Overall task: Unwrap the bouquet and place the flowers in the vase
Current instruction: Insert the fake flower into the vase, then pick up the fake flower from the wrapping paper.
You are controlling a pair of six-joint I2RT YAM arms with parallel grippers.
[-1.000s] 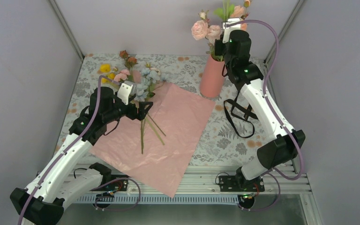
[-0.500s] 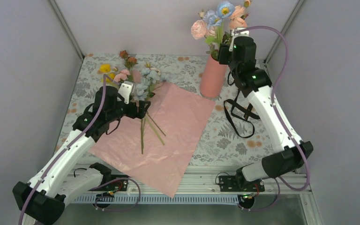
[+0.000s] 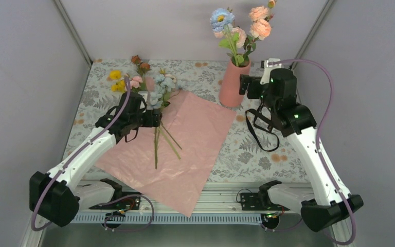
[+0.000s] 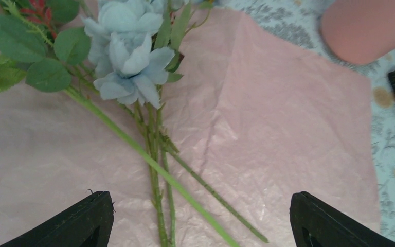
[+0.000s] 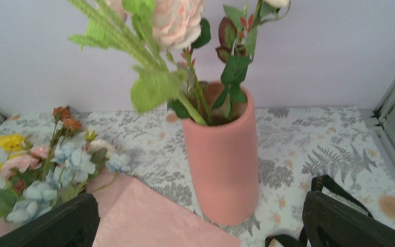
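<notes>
The salmon-pink vase stands upright at the back, holding several flowers. My right gripper is open just right of the vase, level with its body, with nothing in it. The remaining flowers lie unwrapped, stems across the flat pink sheet. My left gripper hovers open over those stems, jaws wide on either side and not touching them.
A black strap lies looped on the floral tablecloth right of the vase. The pink sheet overhangs the near table edge. Grey walls close in the left, back and right.
My right gripper opened, let go of the flowers in the vase and drew down and back to the vase's right. My left gripper dropped lower over the stems.
</notes>
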